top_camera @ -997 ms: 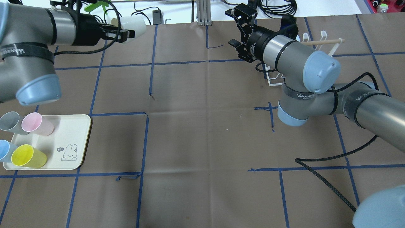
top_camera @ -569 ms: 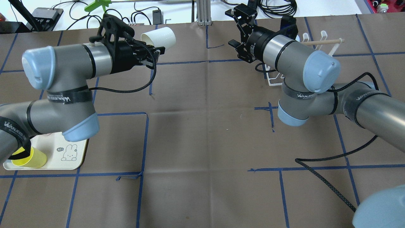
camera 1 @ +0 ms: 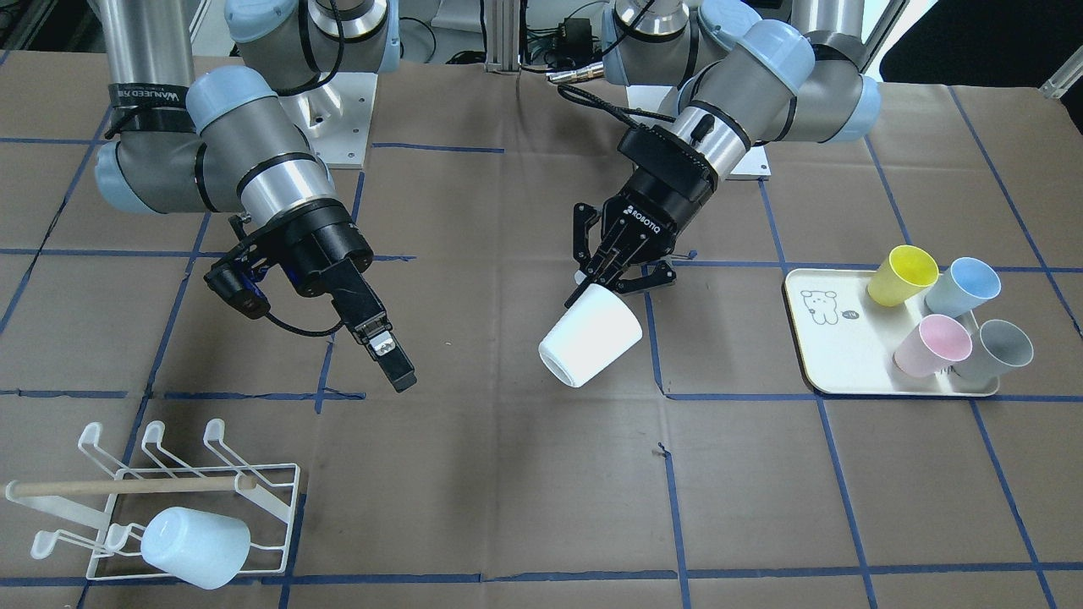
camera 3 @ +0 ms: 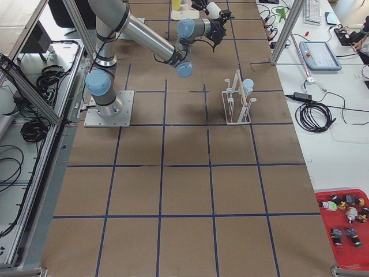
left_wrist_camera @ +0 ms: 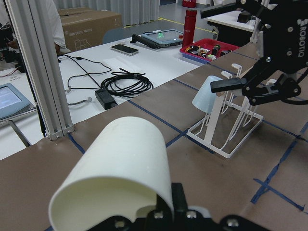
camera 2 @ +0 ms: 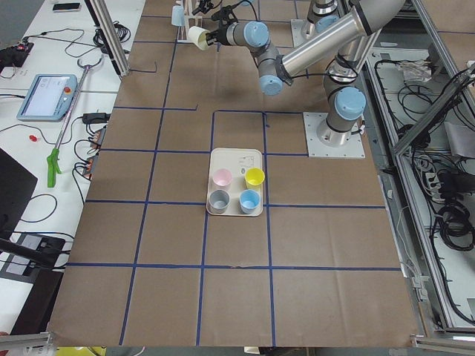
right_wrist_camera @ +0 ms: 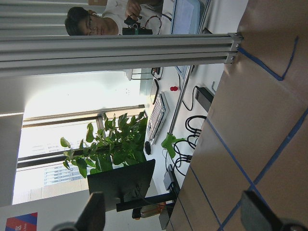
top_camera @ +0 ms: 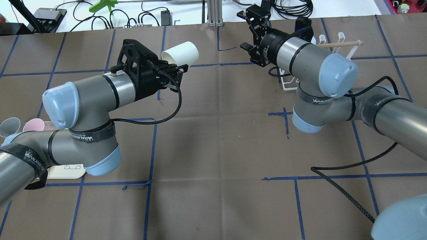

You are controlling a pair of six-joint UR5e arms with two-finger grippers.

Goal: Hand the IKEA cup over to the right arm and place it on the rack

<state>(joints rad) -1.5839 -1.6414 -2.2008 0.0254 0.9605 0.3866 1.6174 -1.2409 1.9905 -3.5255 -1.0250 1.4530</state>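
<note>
My left gripper (top_camera: 170,66) is shut on the rim of a white cup (top_camera: 181,53) and holds it on its side above the table, near the far middle. The cup also shows in the front view (camera 1: 590,347) under the left gripper (camera 1: 599,286), and in the left wrist view (left_wrist_camera: 120,178). My right gripper (top_camera: 246,30) is open and empty, held in the air between the cup and the white wire rack (top_camera: 337,43). Its spread fingertips (right_wrist_camera: 94,211) show in the right wrist view. The rack (camera 1: 195,482) carries a pale blue cup (camera 1: 195,545).
A cream tray (camera 1: 838,355) on my left holds yellow (camera 1: 901,275), blue (camera 1: 960,288), pink (camera 1: 931,345) and grey (camera 1: 998,348) cups. A black cable (top_camera: 343,193) hangs from my right arm at the near right. An aluminium post (top_camera: 213,13) stands at the far edge.
My left arm has swung from the far left toward the middle, carrying the white cup rightward toward the right gripper. The right arm has hardly moved.
</note>
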